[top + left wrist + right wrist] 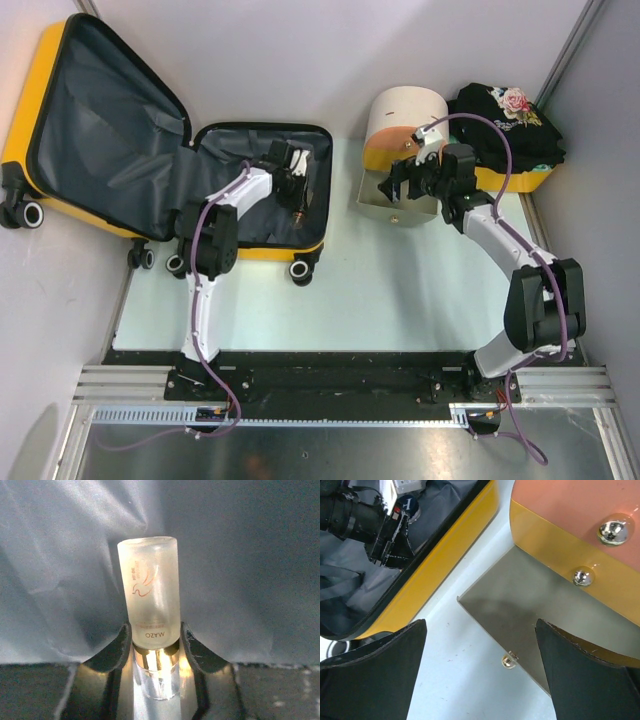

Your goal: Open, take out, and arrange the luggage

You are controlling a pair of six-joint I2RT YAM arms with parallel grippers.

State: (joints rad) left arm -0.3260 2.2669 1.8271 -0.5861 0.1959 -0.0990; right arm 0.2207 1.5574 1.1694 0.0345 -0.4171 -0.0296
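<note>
Jaws of the left gripper [155, 630] set either side of a frosted bottle [150, 590], pads [120, 647] at or against the glass just above its gold collar; cannot tell whether truly clamped; reaching into the luggage [100, 130], laid open at the left of the table [380, 290], lid thrown back; spread wide and holding nothing with the right gripper [480, 625], above the pulled-out drawer [520, 610] of the cabinet [405, 110] farther back. Might slip from here: smooth round glass, a low narrow hold, likely to pivot or squirt free if lifted before closing fully; might also drag the loose lining.
</note>
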